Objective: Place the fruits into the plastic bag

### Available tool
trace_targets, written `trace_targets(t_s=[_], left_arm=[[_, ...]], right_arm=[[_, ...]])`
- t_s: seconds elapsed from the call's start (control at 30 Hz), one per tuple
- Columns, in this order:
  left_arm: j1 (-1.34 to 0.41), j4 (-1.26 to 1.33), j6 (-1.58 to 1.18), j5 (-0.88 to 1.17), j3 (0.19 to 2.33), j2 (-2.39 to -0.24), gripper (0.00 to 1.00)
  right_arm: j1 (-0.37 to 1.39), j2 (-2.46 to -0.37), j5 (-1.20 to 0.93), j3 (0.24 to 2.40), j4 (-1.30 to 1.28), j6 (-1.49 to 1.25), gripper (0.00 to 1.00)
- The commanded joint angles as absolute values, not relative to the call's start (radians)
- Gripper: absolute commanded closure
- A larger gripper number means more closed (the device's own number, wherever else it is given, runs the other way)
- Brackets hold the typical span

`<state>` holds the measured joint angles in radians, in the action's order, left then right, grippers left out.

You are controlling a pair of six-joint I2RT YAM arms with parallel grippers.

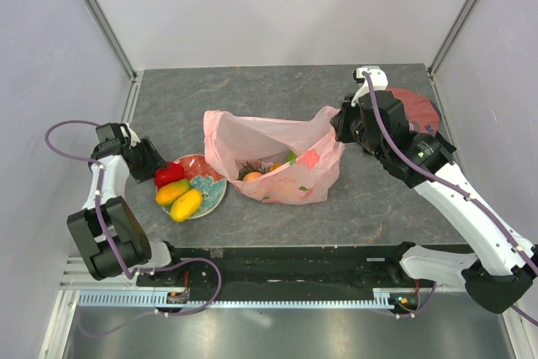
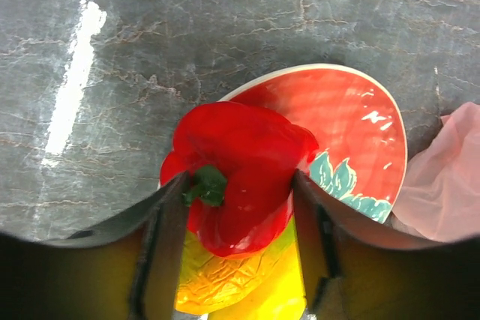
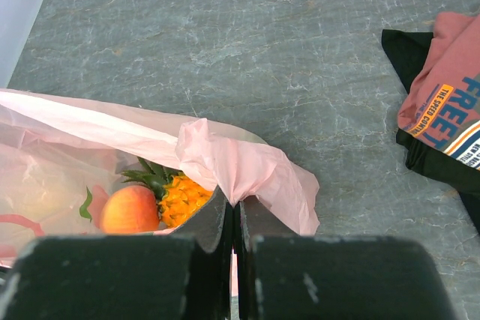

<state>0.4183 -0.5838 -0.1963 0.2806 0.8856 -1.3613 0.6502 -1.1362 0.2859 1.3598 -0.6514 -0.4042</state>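
Observation:
The pale-pink plastic bag [image 1: 277,153] lies open mid-table. My right gripper [image 1: 340,124] is shut on its right rim and holds it up; the right wrist view shows the pinched plastic [image 3: 240,162] between the closed fingers of that gripper [image 3: 236,211]. Inside the bag are the orange pineapple [image 3: 180,196], the peach [image 3: 129,209] and a green round fruit [image 1: 290,157]. The red pepper [image 1: 168,174] lies just behind two yellow mangoes [image 1: 186,204] on the red floral plate [image 1: 210,184]. My left gripper [image 2: 238,185] has both fingers against the pepper [image 2: 240,162].
A folded dark-red printed T-shirt [image 1: 418,111] lies at the back right behind the right arm, also in the right wrist view [image 3: 450,110]. The bag's left edge [image 2: 442,177] lies just right of the plate [image 2: 345,110]. The table's side walls are close to both arms.

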Motion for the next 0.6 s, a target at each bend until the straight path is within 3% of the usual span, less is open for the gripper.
trace_targets(t_s=[0.0, 0.3, 0.57], left_arm=[[0.417, -0.557, -0.176, 0.276, 0.859, -1.33, 0.47], [0.417, -0.568, -0.186, 0.288, 0.838, -1.241, 0.7], [0.416, -0.574, -0.193, 0.31, 0.834, -1.17, 0.79]], right_arm=[[0.647, -1.137, 0.296, 1.378, -0.632, -0.402, 1.0], [0.647, -1.138, 0.296, 1.385, -0.635, -0.41, 1.0], [0.647, -1.147, 0.285, 1.391, -0.638, -0.416, 1.0]])
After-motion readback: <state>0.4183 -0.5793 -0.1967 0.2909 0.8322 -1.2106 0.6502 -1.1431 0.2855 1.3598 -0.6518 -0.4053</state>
